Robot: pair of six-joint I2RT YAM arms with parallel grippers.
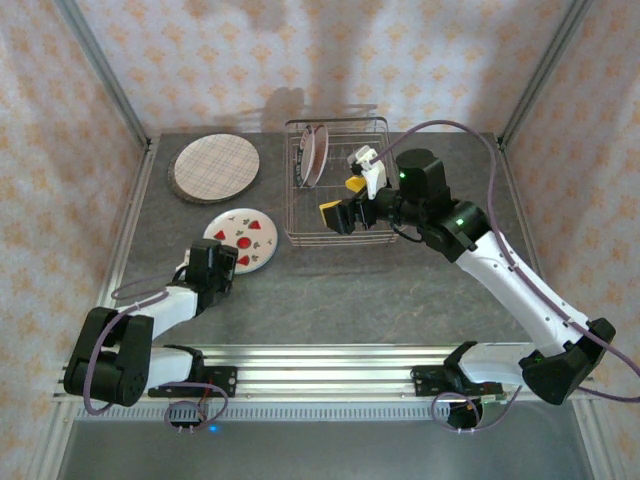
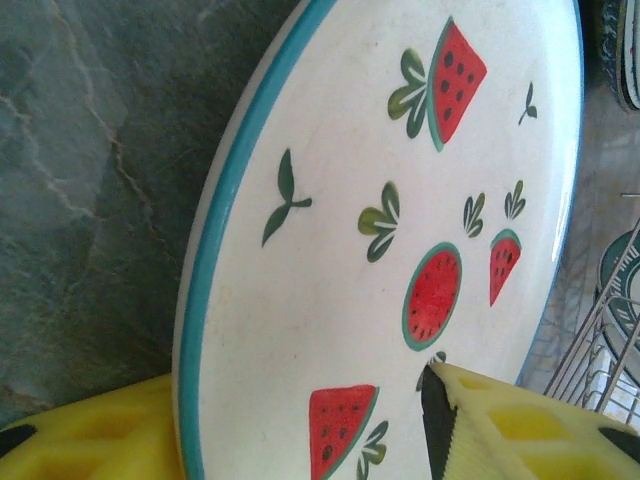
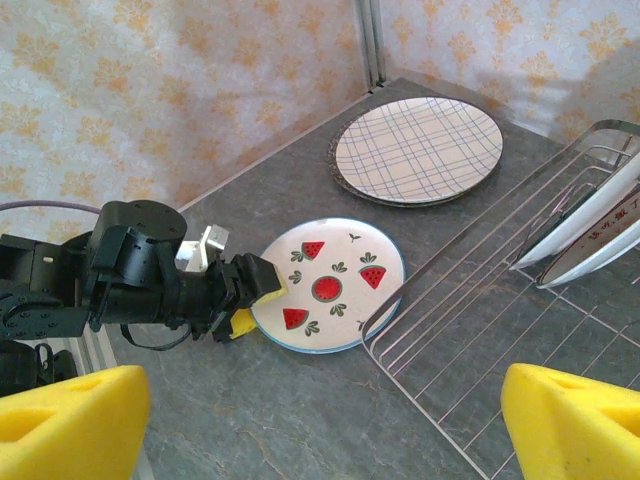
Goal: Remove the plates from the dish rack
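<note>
Several out: plaid stack (image 1: 215, 167), far-left table (image 1: 400, 290) corner; watermelon plate (image 1: 245, 238), at left gripper (image 3: 258, 300). Two-odd plates (image 1: 313, 153) in rack (image 1: 340, 238); right gripper (image 1: 345, 200) spread.

The table (image 1: 400, 290) is seen steeply from above and behind. From over the dish rack (image 3: 470, 340), the right wrist view is turned left toward the watermelon plate (image 3: 328, 287). The same plate is viewed very closely from the left wrist, with what may be rack wires at the right edge.
</note>
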